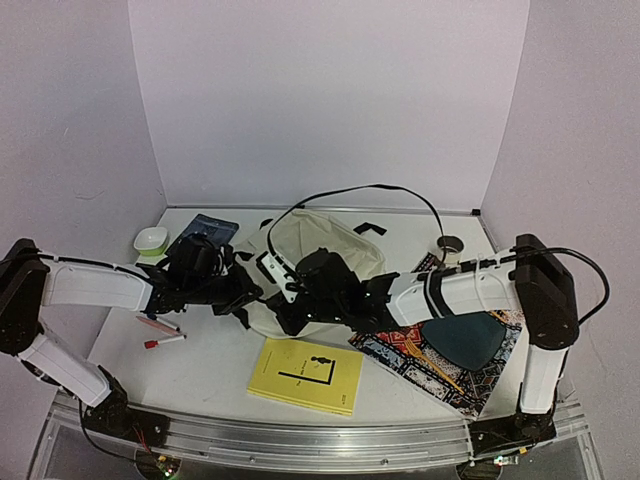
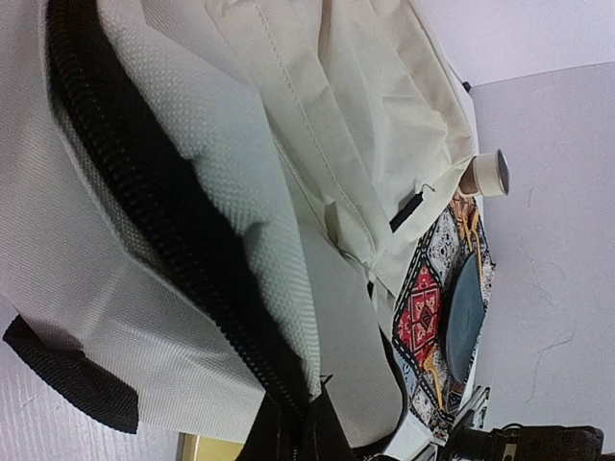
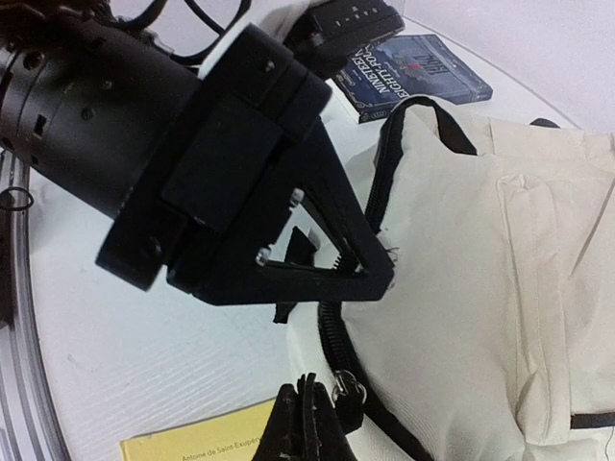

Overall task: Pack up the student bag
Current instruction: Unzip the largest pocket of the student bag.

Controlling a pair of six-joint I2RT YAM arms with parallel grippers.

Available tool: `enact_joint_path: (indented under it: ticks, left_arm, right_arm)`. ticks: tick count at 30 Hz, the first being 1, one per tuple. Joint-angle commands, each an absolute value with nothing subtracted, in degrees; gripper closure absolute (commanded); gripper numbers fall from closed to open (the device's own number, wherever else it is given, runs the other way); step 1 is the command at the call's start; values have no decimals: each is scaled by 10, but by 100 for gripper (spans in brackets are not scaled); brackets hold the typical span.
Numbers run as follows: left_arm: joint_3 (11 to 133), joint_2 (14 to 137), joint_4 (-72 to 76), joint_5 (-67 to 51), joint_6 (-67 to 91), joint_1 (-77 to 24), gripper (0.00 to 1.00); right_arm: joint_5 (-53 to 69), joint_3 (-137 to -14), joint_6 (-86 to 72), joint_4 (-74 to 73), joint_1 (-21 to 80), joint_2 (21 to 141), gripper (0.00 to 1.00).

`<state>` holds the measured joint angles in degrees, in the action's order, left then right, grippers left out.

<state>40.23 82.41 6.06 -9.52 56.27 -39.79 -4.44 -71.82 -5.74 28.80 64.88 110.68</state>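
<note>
Left side of table: dark blue book [image 1: 208, 228] and red pens [image 1: 160, 335] lie loose, outside the bag.

Left gripper [image 3: 381, 277]: fingers clenched on the black zip edge of the student bag [image 1: 320, 240], at its left near rim.

Bag lies mid-table between the two arms, zip still closed, cream outside showing. Inside not visible. Yellow book [image 1: 305, 374] lies just in front of it, toward the near edge.

Right gripper [image 3: 306, 408]: fingers pressed together at the zip line, beside a zip slider [image 3: 348, 392]. Whether they pinch fabric, cannot tell.

Patterned placemat [image 1: 420, 360] at right, partly hidden by the right arm.

Judgement: the step in hand is opening and holding the mouth; packing proper not yet begun. The next move calls for drawing the zip slider along to the right while the left gripper holds the zip's end. One arm must then let go to fetch an item, probably the yellow book, which is closest. Risk: the soft rim may sag shut once released.
</note>
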Motion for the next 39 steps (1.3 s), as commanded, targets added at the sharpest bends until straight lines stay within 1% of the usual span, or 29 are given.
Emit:
enact_joint_path:
  ticks: [1,12,22,29,39]
  left_arm:
    - [389,794,81,-103,556,-400,100]
    - [375,767,42,-99,521,-400,100]
    - [401,729,-50,-39,475,-399,100]
    - [416,703,-81,-20,459,-396,100]
    - [421,636,-114,-7,456,-383,100]
  right_arm:
    - [-79,-696,-51,298,639,1053,100]
    - [-110,-617,-69,292,586,998,100]
    - [-140,-529,-75,290,546,948,100]
    - [-150,-509,-79,289,529,949,100]
    - [-164,-503,-78,290,497,963,100]
